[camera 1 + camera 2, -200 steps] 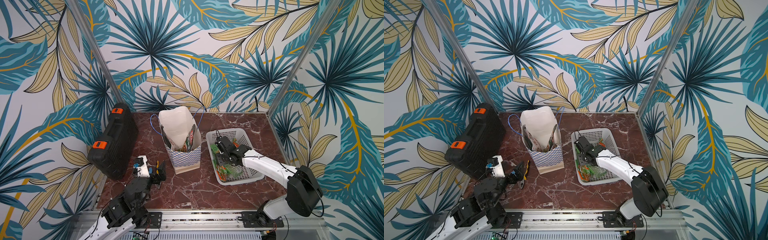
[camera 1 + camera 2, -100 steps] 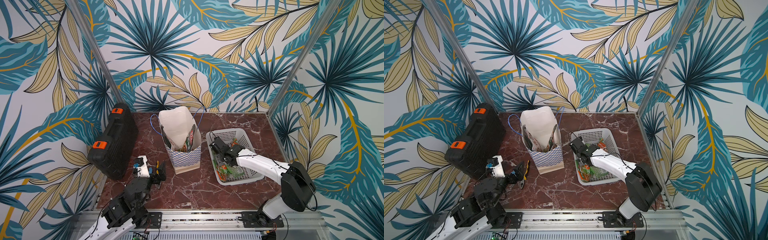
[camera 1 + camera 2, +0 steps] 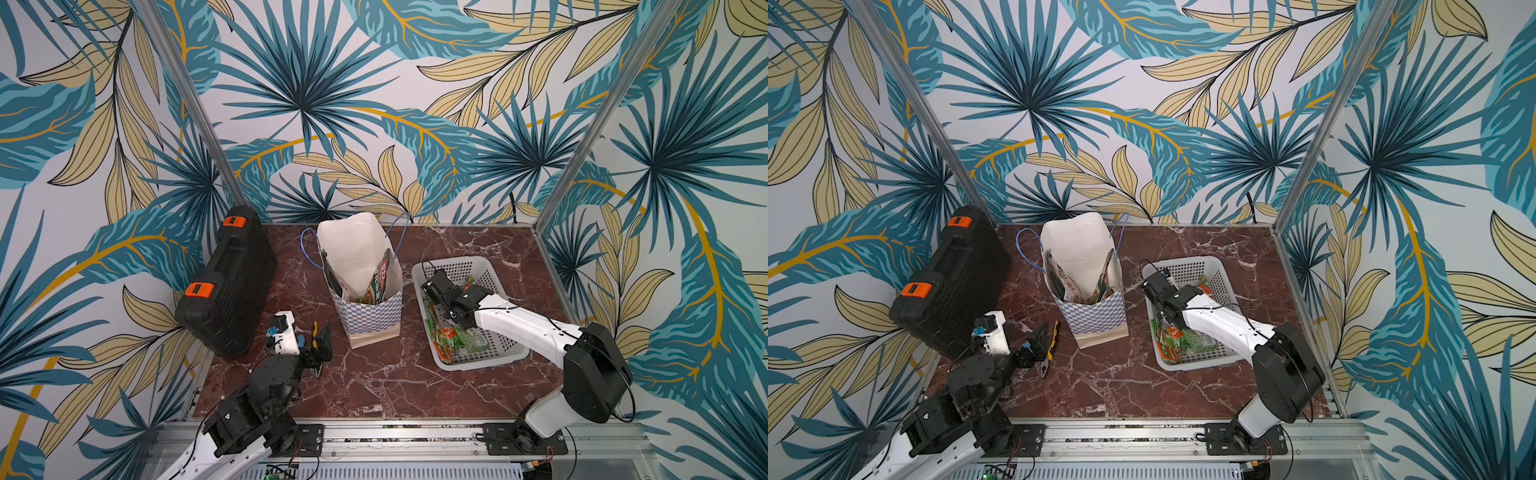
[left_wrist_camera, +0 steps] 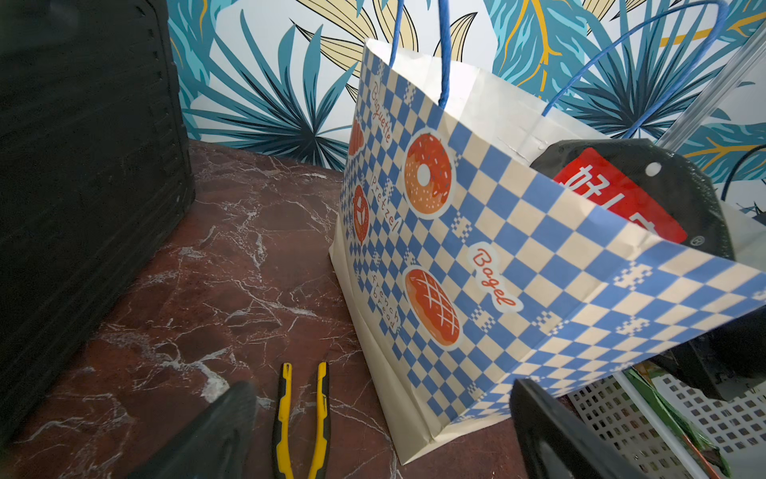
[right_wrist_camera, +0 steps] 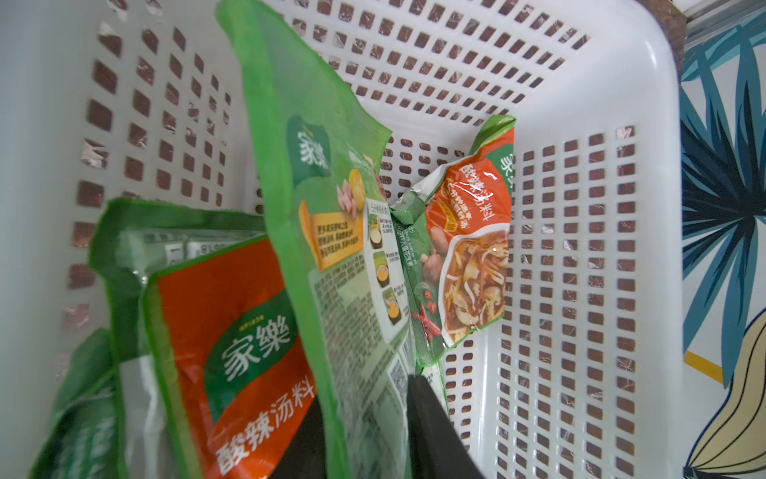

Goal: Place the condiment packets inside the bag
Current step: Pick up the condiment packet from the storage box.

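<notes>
Green packet (image 5: 331, 249): stands on its edge in the basket (image 3: 505, 359), with its lower end between the two dark fingers of the right gripper (image 5: 364, 408). Both fingers look pressed to it, so I read this as a narrow pinch on the packet. It is not lifted clear; its neighbours lean against it.

Changed in the last second: the right gripper was over the middle of the basket with its jaws much wider. It has shifted towards the bag-side wall and drawn in on this one packet. I judge the pick is made and the carry comes next.

Other condiment packets (image 3: 457, 343): a green-orange heap low in the basket. In the right wrist view one lies crumpled against the basket wall. Several remain, so the job is only part done.

Bag (image 3: 370, 320): upright on the table (image 3: 395, 386), just beside the basket, mouth open. It already holds packets, among them a dark packet (image 4: 621, 199) with a red logo leaning on the inner wall.

Left gripper (image 4: 383, 387): jaws wide apart, holding nothing, hovering over the yellow-handled pliers (image 4: 302, 414) near the bag's foot. It has not moved. The black case (image 3: 228, 282) stands beyond it, well apart from the basket.

Watch: the packet is limp and glossy, so it may slip or snag on the bag's rim.
</notes>
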